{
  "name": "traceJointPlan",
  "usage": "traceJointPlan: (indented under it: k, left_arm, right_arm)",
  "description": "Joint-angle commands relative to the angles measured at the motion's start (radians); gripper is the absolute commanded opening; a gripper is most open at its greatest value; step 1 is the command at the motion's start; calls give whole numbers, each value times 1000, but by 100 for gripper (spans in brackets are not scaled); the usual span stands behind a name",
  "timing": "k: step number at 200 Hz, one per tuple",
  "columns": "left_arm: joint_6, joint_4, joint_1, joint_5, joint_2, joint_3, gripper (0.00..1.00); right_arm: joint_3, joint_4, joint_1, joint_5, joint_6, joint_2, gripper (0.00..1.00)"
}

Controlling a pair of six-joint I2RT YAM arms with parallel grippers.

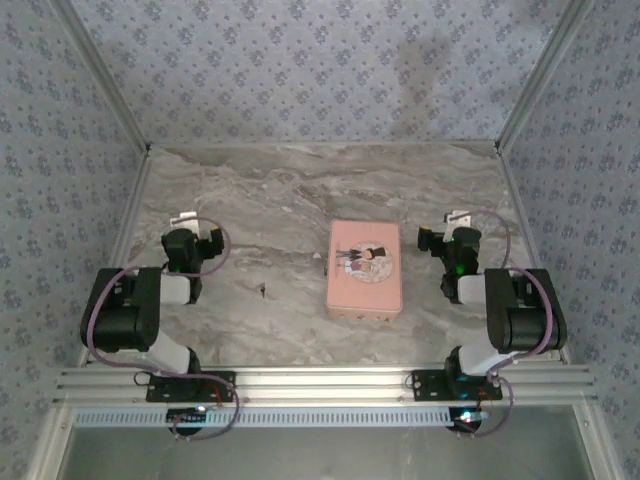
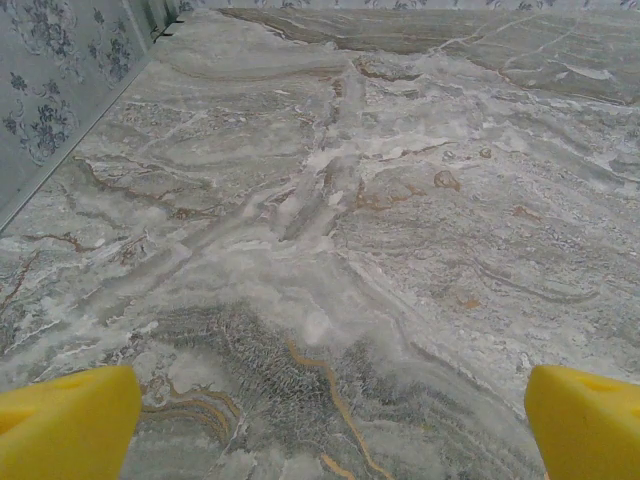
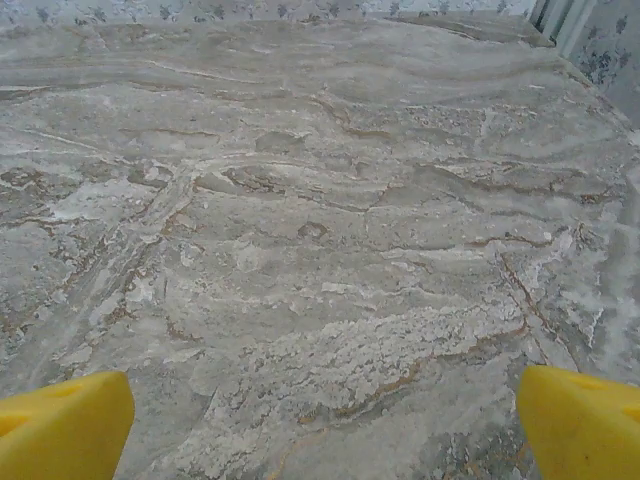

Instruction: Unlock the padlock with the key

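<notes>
- Two claws are hanging spread wide and empty: left claw (image 2: 330, 425), right claw (image 3: 322, 425).
- Pink tin (image 1: 364, 270) is sitting between them on the worktop (image 1: 250, 200).

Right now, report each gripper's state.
Left gripper: open, holding nothing.
Right gripper: open, holding nothing.

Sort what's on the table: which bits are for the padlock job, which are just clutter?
Job:
- left speck, tiny, dark, out in the open
- right speck, tiny, dark, at the left edge of the tin
Presumably the padlock and key; too small to tell which is which.

Clutter:
- tin, pink, cartoon couple on the lid
</notes>
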Motion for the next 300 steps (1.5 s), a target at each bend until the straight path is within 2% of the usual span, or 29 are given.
traceJointPlan:
  k: [1, 146, 159, 178, 198, 210, 227, 231, 246, 264, 300]
  left_arm:
    - [4, 5, 2, 10, -11, 22, 98]
    - [4, 5, 1, 11, -10, 22, 98]
    - [2, 12, 3, 11, -19, 20, 98]
    - [2, -126, -1, -8, -98, 57, 98]
    - [-2, -288, -4, -11, -173, 117, 98]
    - [-48, -407, -4, -22, -219, 163, 98]
    - [-224, -582, 4, -20, -274, 240, 98]
    - [-283, -638, 7, -22, -284, 263, 98]
    - [-375, -751, 30, 120, -297, 328, 98]
    - [-434, -826, 21, 250, -309, 374, 97]
    - [-482, -956, -70, 330, -398, 367, 95]
  right_arm:
    - [19, -12, -7, -34, -17, -2, 100]
    - [18, -5, -7, -29, -16, -7, 100]
    - [48, -101, 2, -12, -23, -68, 100]
    - [143, -350, 11, 17, -11, -177, 100]
    - [168, -426, 4, 3, 85, -274, 100]
    - [214, -512, -5, -9, 195, -315, 100]
    - [330, -827, -30, -9, 478, -328, 100]
    - [348, -889, -40, -50, 528, -320, 100]
    - [354, -869, -86, -274, 557, -289, 99]
    - [321, -863, -79, -391, 603, -310, 99]
    - [318, -1023, 20, -448, 608, -350, 92]
